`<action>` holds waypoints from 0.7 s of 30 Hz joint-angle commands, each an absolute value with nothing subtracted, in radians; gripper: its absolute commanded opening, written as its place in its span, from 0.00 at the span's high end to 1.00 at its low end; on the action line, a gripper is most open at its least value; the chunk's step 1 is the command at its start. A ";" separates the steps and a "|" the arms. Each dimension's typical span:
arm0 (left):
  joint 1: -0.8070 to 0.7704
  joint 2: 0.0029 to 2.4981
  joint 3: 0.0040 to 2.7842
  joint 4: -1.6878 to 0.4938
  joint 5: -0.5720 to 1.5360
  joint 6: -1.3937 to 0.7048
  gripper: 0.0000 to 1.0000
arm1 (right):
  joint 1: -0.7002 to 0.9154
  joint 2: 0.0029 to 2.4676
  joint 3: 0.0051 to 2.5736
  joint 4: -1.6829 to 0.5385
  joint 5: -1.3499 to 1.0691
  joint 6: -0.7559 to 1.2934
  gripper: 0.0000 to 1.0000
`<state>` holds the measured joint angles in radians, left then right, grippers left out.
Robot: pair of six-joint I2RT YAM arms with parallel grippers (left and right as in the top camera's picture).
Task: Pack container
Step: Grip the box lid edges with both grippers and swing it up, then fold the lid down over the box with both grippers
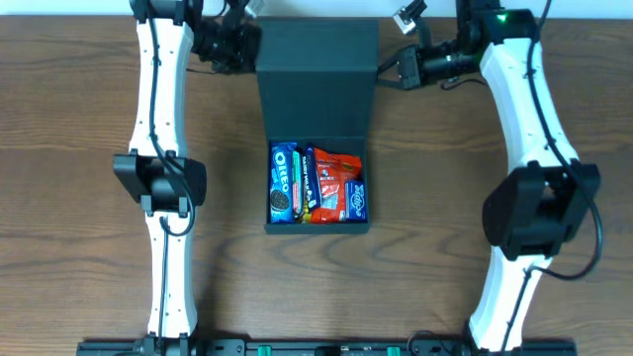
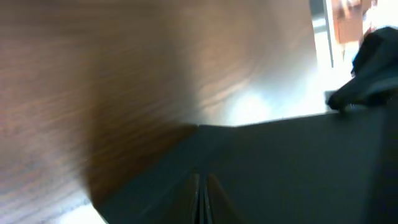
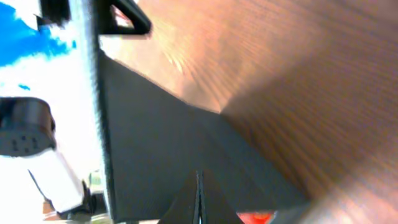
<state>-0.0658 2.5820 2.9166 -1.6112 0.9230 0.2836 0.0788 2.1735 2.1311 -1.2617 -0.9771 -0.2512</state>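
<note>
1. We see the container [image 1: 316, 89], a dark matte box, in the middle of the wooden table [image 1: 79, 119], between the two arms.
2. Its hinged lid is open and raised at a slant towards the far edge of the table. The tray half sits nearer the arm bases.
3. The tray is full of snacks: an Oreo packet [image 1: 283, 183] on the left, a red packet [image 1: 334, 178] in the middle, and a blue packet [image 1: 354, 203] at the right, all packed close together.
4. The left gripper [image 1: 252, 49] is at the far left corner of the lid. In its wrist view the fingers [image 2: 194, 190] are pressed together against the dark cardboard [image 2: 298, 162].
5. The right gripper [image 1: 384, 71] is at the lid's right edge. Its fingers [image 3: 189, 199] are also pressed together, with only a thin line between them, right at the lid's surface [image 3: 149, 143].
6. We cannot tell whether either pair nips the lid's edge or only touches it.
</note>
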 commanded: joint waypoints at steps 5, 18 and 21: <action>-0.073 2.454 2.946 -1.689 0.878 0.460 0.94 | 0.120 2.061 2.145 -1.348 -0.807 -0.385 0.98; -0.073 2.362 2.946 -1.689 0.861 0.456 0.94 | 0.127 1.939 2.145 -1.477 -0.733 -0.498 0.98; -0.073 2.351 2.946 -1.689 0.860 0.456 0.94 | 0.130 1.927 2.145 -1.510 -0.733 -0.531 0.98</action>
<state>-0.0750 2.3920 2.9238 -1.6115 0.8646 0.4385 0.1211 1.9587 2.1315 -1.4967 -0.7380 -0.4763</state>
